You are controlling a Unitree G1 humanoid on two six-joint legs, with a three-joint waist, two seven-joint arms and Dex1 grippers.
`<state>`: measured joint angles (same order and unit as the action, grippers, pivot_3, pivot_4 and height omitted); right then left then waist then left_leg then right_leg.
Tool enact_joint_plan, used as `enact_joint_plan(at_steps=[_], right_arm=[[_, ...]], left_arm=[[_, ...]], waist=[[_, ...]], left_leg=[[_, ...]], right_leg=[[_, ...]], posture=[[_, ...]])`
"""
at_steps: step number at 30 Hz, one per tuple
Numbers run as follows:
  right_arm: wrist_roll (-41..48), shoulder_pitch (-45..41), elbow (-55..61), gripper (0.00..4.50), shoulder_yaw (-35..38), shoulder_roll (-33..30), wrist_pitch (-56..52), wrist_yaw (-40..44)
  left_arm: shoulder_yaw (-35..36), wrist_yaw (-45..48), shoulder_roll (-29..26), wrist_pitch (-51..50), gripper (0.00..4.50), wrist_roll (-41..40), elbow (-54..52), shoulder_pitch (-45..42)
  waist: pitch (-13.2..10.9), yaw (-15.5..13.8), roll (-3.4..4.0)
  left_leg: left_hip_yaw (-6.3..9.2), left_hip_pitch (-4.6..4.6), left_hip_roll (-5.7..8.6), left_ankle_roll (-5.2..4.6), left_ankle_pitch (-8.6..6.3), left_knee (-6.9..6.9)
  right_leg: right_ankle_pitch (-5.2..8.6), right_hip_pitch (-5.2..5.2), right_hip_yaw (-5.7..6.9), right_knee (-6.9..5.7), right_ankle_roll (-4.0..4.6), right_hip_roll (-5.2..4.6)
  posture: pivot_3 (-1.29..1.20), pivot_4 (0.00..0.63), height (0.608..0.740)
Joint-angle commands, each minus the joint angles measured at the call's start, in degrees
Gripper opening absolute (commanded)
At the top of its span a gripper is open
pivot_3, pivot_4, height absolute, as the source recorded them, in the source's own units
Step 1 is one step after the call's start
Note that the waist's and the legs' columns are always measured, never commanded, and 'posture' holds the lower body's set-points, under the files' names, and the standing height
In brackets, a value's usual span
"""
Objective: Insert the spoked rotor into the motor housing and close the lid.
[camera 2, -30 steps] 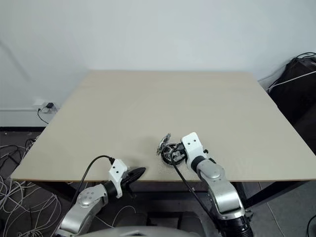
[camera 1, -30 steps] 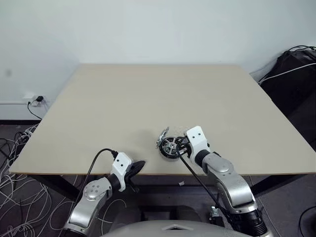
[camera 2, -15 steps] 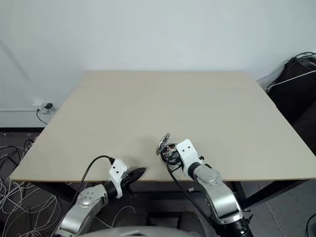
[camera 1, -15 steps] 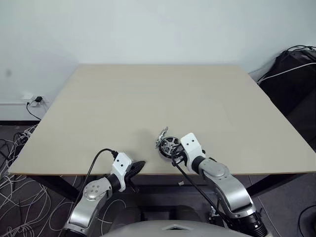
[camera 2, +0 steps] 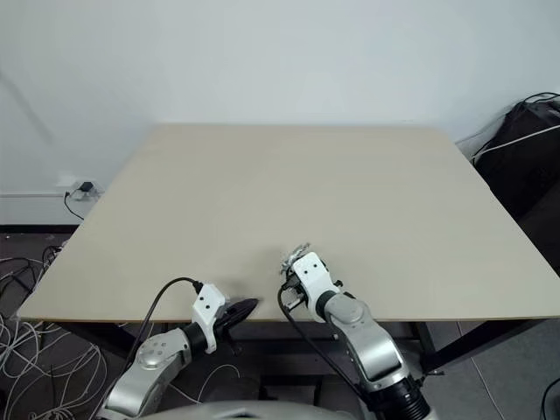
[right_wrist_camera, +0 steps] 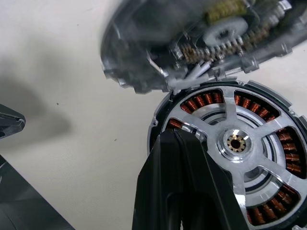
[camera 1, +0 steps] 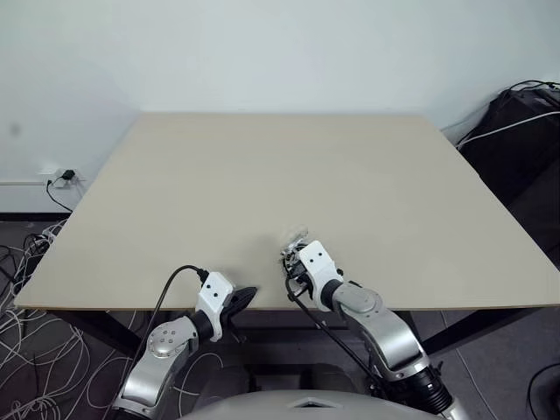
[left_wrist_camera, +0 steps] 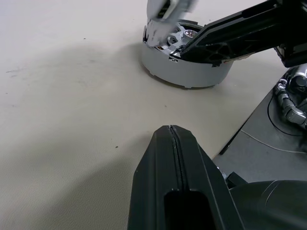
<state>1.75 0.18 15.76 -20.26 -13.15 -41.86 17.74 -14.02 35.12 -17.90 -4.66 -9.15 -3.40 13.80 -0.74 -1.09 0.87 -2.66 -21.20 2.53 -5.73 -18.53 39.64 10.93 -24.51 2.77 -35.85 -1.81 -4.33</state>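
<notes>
1. The left pincer [left_wrist_camera: 172,143] is hovering clenched on nothing at the near edge of the beige table [camera 1: 262,175], pointing towards the motor parts.
2. The round motor housing [right_wrist_camera: 249,158], with copper-brown windings showing between the silver spokes of the seated rotor [right_wrist_camera: 236,143], is sitting near the table's front edge.
3. The thin silver lid [right_wrist_camera: 192,43] is standing tilted open over the housing's far side.
4. The right pincer [right_wrist_camera: 182,143], clenched and empty, is reaching down onto the housing's rim.

Beige table [camera 1: 262,175] — white wall [camera 1: 262,52] behind.
</notes>
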Motion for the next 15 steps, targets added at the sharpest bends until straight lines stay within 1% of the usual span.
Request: enact_joint_plan(at_steps=[1, 5, 8, 15], right_arm=[[0.92, -0.06, 3.61, 0.05, 2.62, -0.63, 0.82, 0.49], [1.31, -0.15, 6.33, 0.05, 5.19, -0.46, 2.61, -0.64], [0.72, -0.86, 5.84, 0.05, 6.14, 0.12, 3.53, -1.82], [-0.80, -3.37, -2.32, 0.05, 4.79, 2.16, 6.38, -3.15]], left_arm=[[0.44, 0.25, 0.03, 0.42, 0.00, -0.48, -2.86, -0.55], [0.35, 0.39, 0.02, 0.39, 0.00, -0.47, -2.77, -0.83], [0.26, 0.50, 0.02, 0.37, 0.00, -0.44, -2.67, -0.97], [0.28, 0.56, 0.04, 0.42, 0.00, -0.37, -2.63, -1.02]], waist=[[-0.01, -0.05, 0.01], [-0.03, -0.06, 0.01], [-0.03, -0.02, 0.01], [-0.04, 0.02, 0.00]], left_leg=[[0.00, 0.00, 0.00, 0.00, 0.00, 0.00], [0.00, -0.01, 0.00, 0.00, 0.00, 0.00], [0.00, -0.02, -0.01, 0.01, 0.00, -0.01], [0.00, -0.02, 0.00, 0.01, 0.01, -0.02]], right_leg=[[0.00, 0.00, 0.00, 0.00, 0.00, 0.00], [0.00, -0.02, 0.00, -0.01, 0.00, 0.00], [0.00, -0.03, 0.00, -0.01, -0.01, 0.00], [0.00, -0.03, 0.01, -0.01, 0.00, 0.01]], posture=[[0.00, 0.000, 0.740], [0.00, 0.000, 0.740], [0.00, 0.000, 0.740], [0.00, 0.000, 0.740]])
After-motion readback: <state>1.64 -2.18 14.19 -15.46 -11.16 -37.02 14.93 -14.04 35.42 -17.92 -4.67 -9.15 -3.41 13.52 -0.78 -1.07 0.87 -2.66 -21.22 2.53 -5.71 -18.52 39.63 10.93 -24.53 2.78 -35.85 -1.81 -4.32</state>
